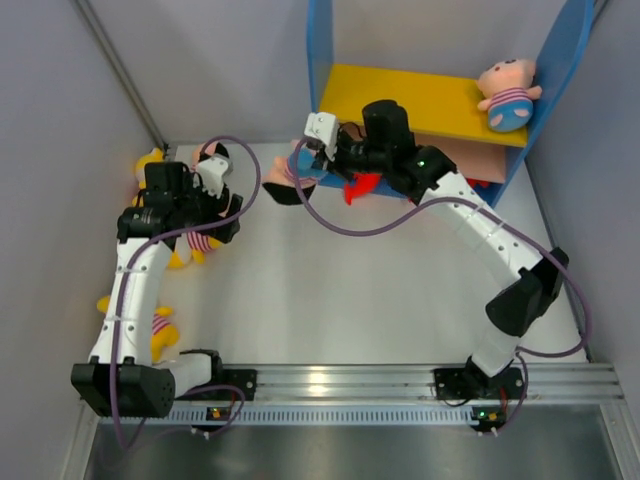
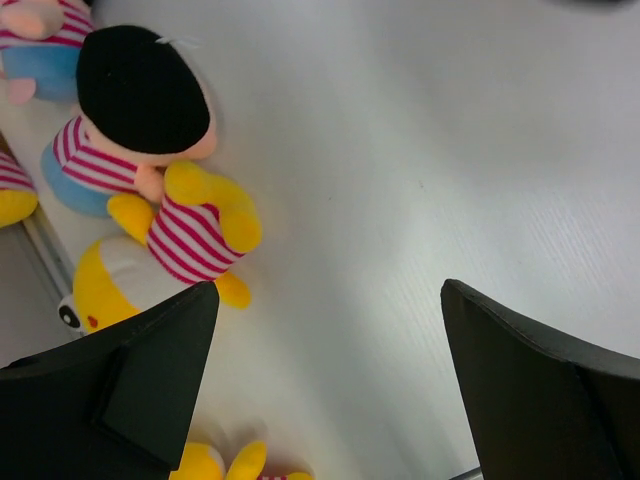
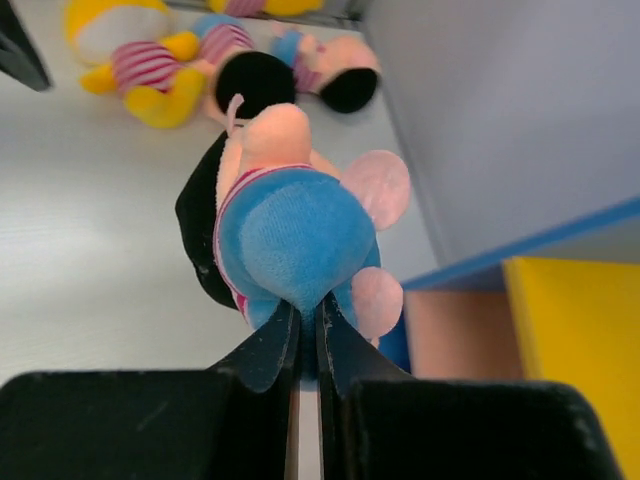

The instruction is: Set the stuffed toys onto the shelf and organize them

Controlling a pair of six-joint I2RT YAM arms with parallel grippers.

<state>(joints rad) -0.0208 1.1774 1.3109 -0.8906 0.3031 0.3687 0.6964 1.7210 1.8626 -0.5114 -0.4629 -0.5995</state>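
Stuffed toys lie mostly at the far left of the table (image 1: 330, 300), but one boy doll (image 3: 290, 240) is in my right gripper (image 3: 308, 335), whose jaws are clenched on the seat of its blue shorts. I see a pink-and-white striped shirt, peach limbs, round pale pink feet and black hair, with the head pointing away from the claw. From above, this doll sits just in front of the left blue panel of the shelf (image 1: 318, 60); it does not touch the table.

A red shark (image 1: 362, 187) lies under that arm, at the front of the blue bottom board. A second doll (image 1: 505, 100), striped shirt and blue bottom, rests at the right end of the yellow upper board (image 1: 420, 100), against the right blue panel.

My left gripper (image 2: 328, 290) is spread wide and holds nothing. Beside it lies a yellow figure (image 2: 195, 225) in a red-striped shirt, touching a black-haired doll (image 2: 140, 95) farther back. Another yellow toy (image 1: 155, 330) lies near left, beside the left arm.
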